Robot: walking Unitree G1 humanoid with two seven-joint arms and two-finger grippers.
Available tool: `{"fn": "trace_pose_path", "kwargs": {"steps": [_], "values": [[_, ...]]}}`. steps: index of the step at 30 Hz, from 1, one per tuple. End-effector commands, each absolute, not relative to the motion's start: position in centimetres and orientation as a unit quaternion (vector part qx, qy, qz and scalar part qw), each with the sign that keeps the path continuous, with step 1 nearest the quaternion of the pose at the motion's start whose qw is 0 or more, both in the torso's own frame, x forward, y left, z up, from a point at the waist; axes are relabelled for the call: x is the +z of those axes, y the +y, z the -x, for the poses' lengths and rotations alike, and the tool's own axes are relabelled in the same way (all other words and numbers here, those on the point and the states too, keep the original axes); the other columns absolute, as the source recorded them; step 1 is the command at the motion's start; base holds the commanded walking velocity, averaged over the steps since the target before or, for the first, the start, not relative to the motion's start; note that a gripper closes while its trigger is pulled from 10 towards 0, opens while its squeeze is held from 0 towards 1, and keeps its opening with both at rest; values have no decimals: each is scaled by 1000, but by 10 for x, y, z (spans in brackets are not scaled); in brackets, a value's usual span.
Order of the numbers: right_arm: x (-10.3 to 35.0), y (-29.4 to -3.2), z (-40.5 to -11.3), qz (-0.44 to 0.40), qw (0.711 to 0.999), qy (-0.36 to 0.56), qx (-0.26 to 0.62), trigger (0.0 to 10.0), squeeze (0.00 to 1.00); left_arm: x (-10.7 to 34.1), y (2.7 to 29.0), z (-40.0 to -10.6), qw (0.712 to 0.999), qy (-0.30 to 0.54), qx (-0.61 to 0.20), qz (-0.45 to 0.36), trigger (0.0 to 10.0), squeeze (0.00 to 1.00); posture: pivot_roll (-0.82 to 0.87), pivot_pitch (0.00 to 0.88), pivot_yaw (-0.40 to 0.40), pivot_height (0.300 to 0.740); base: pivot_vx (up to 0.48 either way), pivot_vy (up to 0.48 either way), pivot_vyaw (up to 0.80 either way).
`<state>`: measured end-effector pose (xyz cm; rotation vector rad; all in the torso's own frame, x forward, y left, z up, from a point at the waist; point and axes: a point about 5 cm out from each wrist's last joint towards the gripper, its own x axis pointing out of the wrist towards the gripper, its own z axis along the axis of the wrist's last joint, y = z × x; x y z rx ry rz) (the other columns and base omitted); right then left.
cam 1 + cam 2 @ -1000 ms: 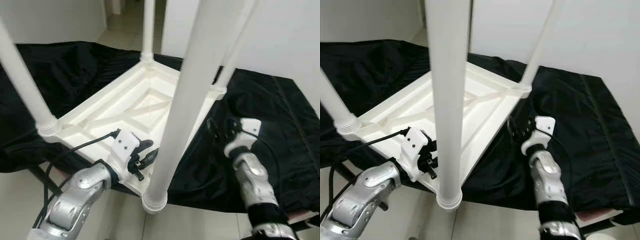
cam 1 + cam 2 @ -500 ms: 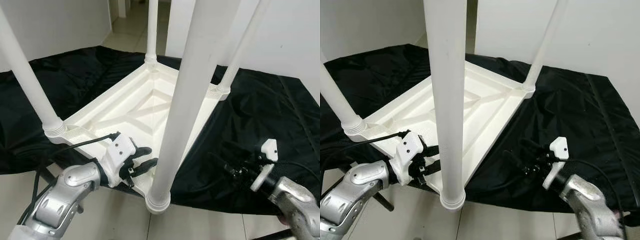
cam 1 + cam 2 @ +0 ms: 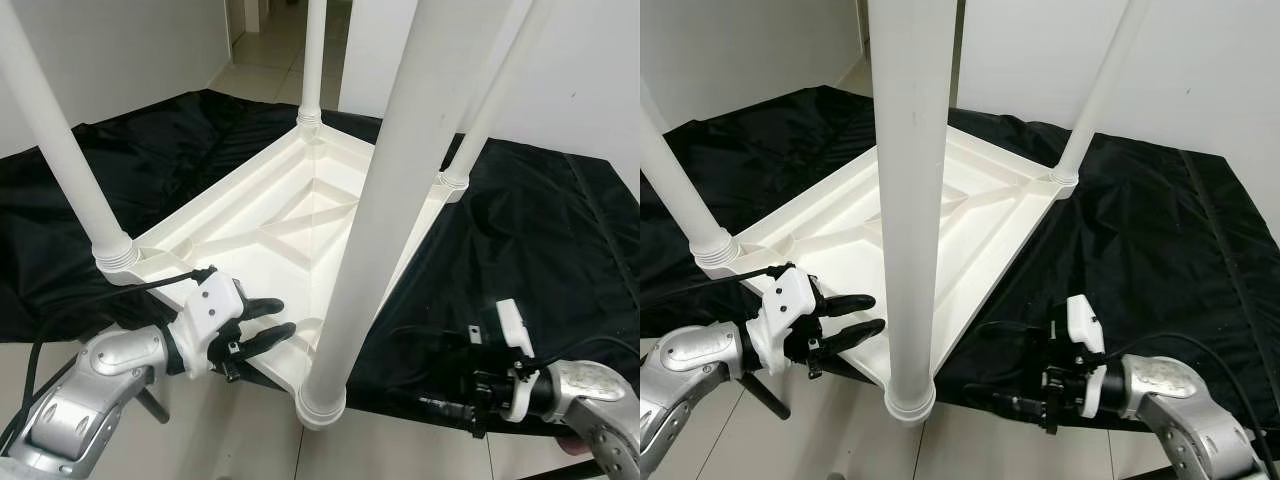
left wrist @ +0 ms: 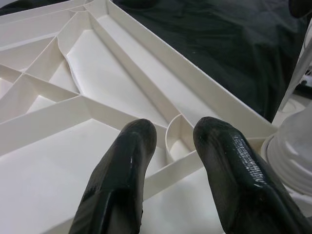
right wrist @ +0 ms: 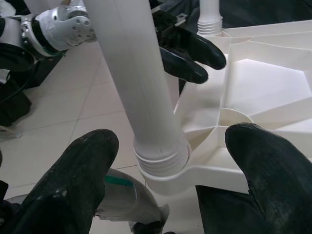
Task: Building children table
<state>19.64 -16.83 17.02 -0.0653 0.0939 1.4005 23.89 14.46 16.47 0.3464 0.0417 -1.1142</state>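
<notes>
The right pincer (image 3: 1015, 395) is spread wide, empty, aimed at the near leg (image 3: 912, 200), whose collar is still ahead of its fingertips, untouched. That leg's long axis stands upright from the near corner of the upturned children's table (image 3: 290, 215), which lies on a black cloth (image 3: 520, 230). The left pincer (image 3: 262, 325), slightly parted and empty, hovers just beside the leg over the table's rim, slightly farther back.
</notes>
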Motion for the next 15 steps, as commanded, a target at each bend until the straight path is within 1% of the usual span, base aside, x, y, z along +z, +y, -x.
{"fn": "trace_pose_path", "kwargs": {"steps": [1,2,3,4,6,7,10,11,13,15], "values": [[172,-161,-195,34,748,42,662,10000,0,164,147,-243,837,21,-515,-183,10000,0,22,56,-68,740,0,0,0],[172,-161,-195,34,748,42,662,10000,0,164,147,-243,837,21,-515,-183,10000,0,22,56,-68,740,0,0,0],[171,-153,-196,35,740,36,671,10000,0,164,150,-248,846,20,-498,-190,10000,0,25,53,-72,740,0,0,0],[171,-153,-196,35,740,36,671,10000,0,164,150,-248,846,20,-498,-190,10000,0,25,53,-72,740,0,0,0],[170,-139,-198,34,726,29,686,10000,0,166,156,-257,863,18,-466,-193,10000,0,29,51,-79,740,0,0,0],[170,-139,-198,34,726,29,686,10000,0,166,156,-257,863,18,-466,-193,10000,0,29,51,-79,740,0,0,0],[165,-125,-201,33,711,26,702,10000,0,169,159,-264,874,10,-446,-192,10000,0,38,47,-89,740,0,0,0],[165,-125,-201,33,711,26,702,10000,0,169,159,-264,874,10,-446,-192,10000,0,38,47,-89,740,0,0,0],[159,-113,-205,37,700,26,713,10000,0,172,160,-269,882,-1,-430,-190,10000,0,44,47,-93,740,0,0,0],[158,-111,-206,38,700,25,713,10000,0,172,160,-270,883,-3,-428,-191,10000,0,47,44,-96,740,0,0,0]]}}
